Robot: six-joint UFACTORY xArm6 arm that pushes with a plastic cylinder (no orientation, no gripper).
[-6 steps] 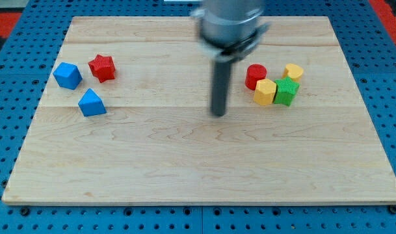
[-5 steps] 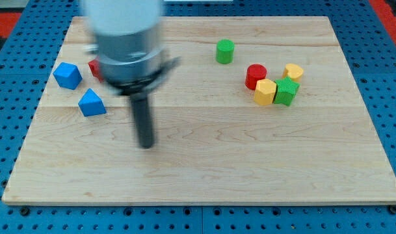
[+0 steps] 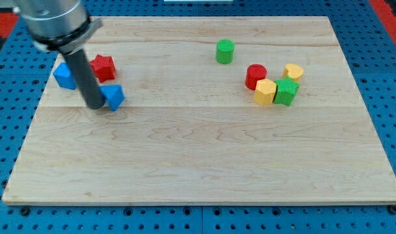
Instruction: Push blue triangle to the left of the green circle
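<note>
My tip (image 3: 93, 106) has swung across the desk (image 3: 204, 169) and now touches the blue triangle's (image 3: 112, 97) left side, nudging it rightward. There is no hand, so nothing is held. The green circle (image 3: 225, 51) remains well apart.

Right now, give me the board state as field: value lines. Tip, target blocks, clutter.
tip: my tip is down on the board, against the view's left side of the blue triangle
blue triangle: near the view's left, just below the red star
green circle: far off to the view's right, near the view's top
gap: wide, triangle not yet beside circle
left clutter: red star, blue cube partly behind rod
right cluster: red cylinder, yellow hexagon, green star, yellow heart
</note>
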